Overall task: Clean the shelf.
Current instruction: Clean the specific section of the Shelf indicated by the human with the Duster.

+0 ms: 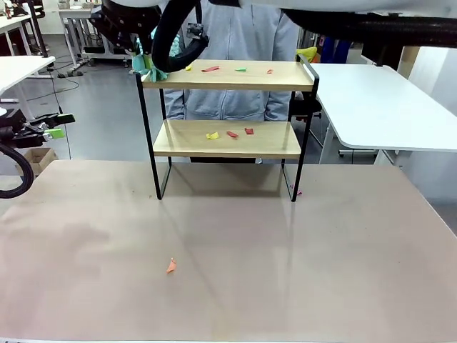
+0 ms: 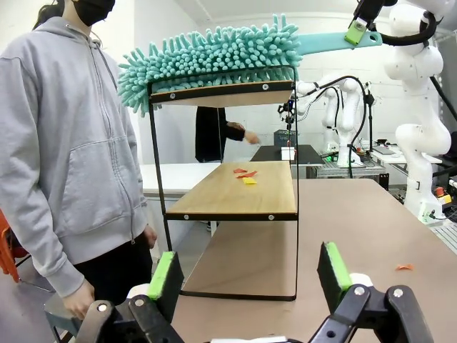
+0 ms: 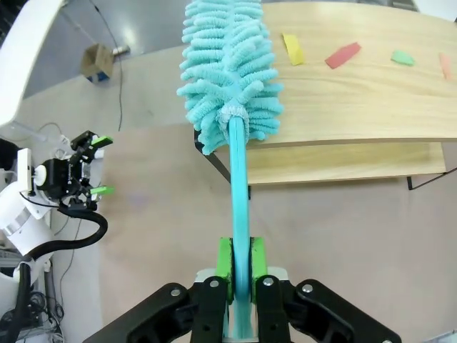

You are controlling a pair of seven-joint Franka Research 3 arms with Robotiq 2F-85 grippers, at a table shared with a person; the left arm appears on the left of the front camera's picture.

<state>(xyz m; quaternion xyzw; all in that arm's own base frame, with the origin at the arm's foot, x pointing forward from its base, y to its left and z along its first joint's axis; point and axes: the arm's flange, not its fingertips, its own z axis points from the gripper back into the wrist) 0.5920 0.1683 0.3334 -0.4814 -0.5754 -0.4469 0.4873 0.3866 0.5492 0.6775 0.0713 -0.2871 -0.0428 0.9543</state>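
Observation:
The shelf (image 1: 228,84) stands at the table's far middle, with two wooden boards in a black frame. Coloured paper scraps (image 1: 211,68) lie on its top board, and more scraps (image 1: 232,133) on the lower board. My right gripper (image 3: 240,266) is shut on the teal handle of a fluffy teal duster (image 3: 228,71). The duster head rests on the left end of the top board (image 3: 357,100), next to a yellow scrap (image 3: 291,48). The left wrist view has the duster (image 2: 214,53) lying along the top board. My left gripper (image 2: 250,275) is open and empty, at the table's left edge (image 1: 53,127).
A person in a grey hoodie (image 1: 235,43) stands close behind the shelf, with a hand (image 2: 77,299) hanging down beside it. An orange scrap (image 1: 171,266) lies on the brown table (image 1: 321,271) in front, and a pink one (image 1: 296,191) by the shelf's right foot. White tables stand to either side.

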